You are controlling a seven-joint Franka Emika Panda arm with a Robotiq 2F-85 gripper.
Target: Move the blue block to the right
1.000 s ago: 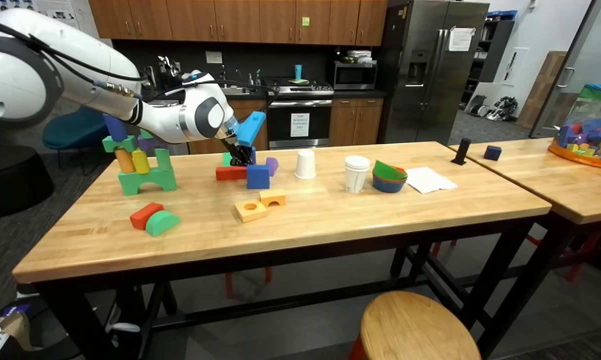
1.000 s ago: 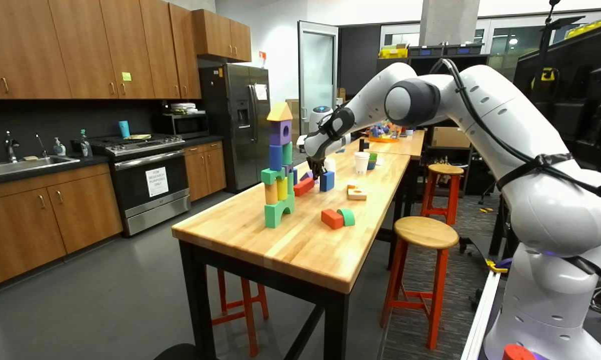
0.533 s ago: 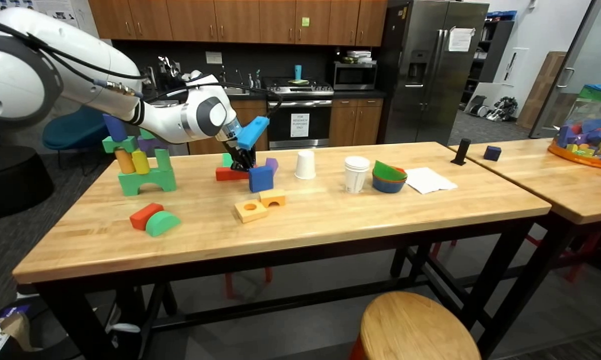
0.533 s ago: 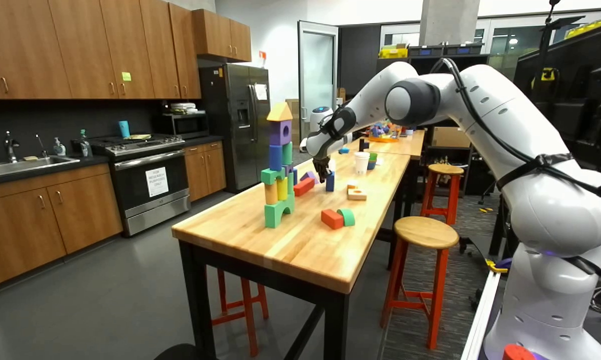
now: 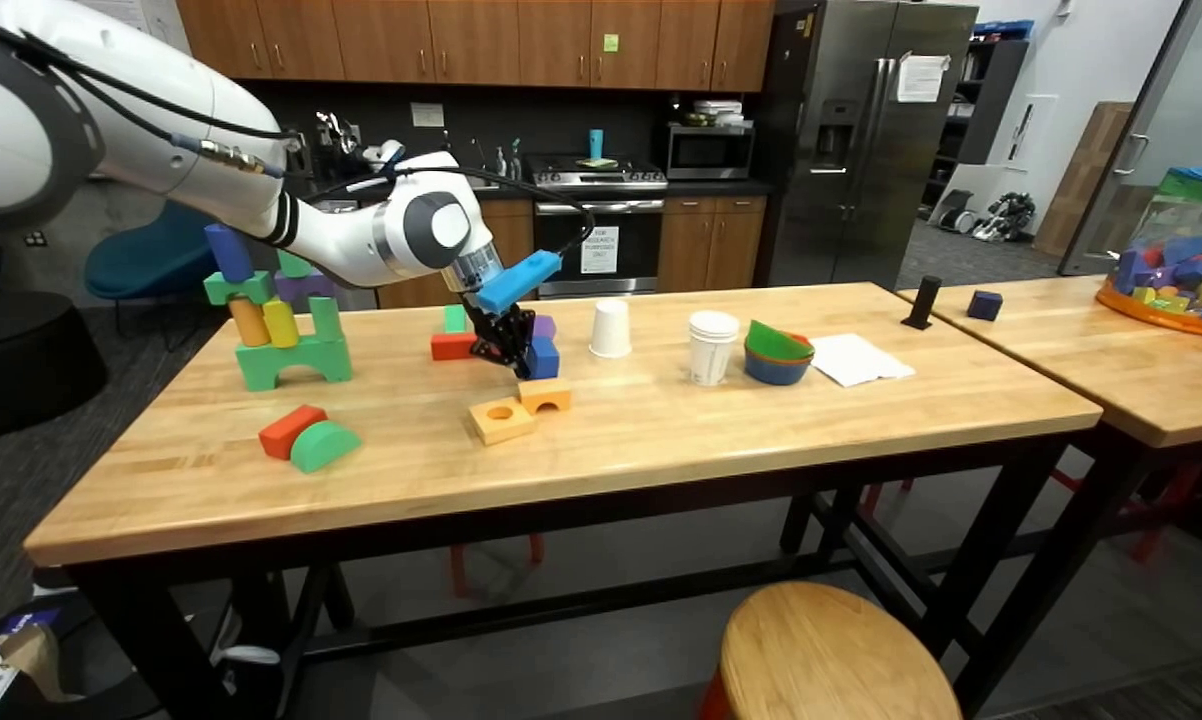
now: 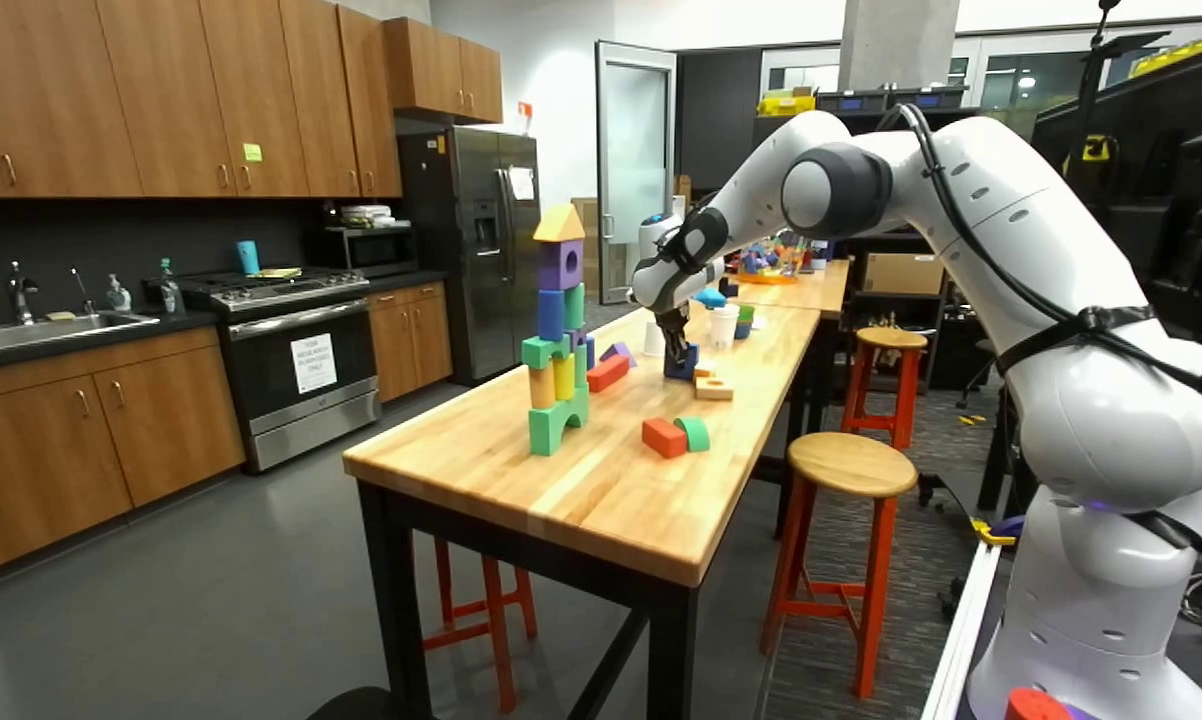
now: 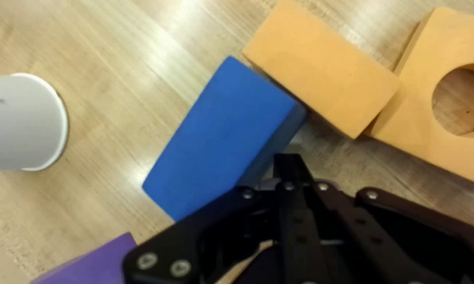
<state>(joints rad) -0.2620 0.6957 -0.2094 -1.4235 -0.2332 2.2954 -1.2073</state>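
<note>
Your gripper [image 7: 288,159], fingers pressed together, is right beside the blue block [image 7: 217,138].
You have that block on the tabletop [image 5: 721,430], one end just beside the yellow arch block [image 7: 321,67]; the purple block [image 7: 105,262] and upturned white cup [image 7: 20,122] sit farther out.

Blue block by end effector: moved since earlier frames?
Yes: in an exterior view, the blue block has shifted picture-right, toward the upside-down white cup, which stayed put.

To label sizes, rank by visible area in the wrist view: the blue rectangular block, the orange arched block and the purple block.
1. Blue rectangular block
2. Orange arched block
3. Purple block, cropped by the frame; whole size unsure
</note>
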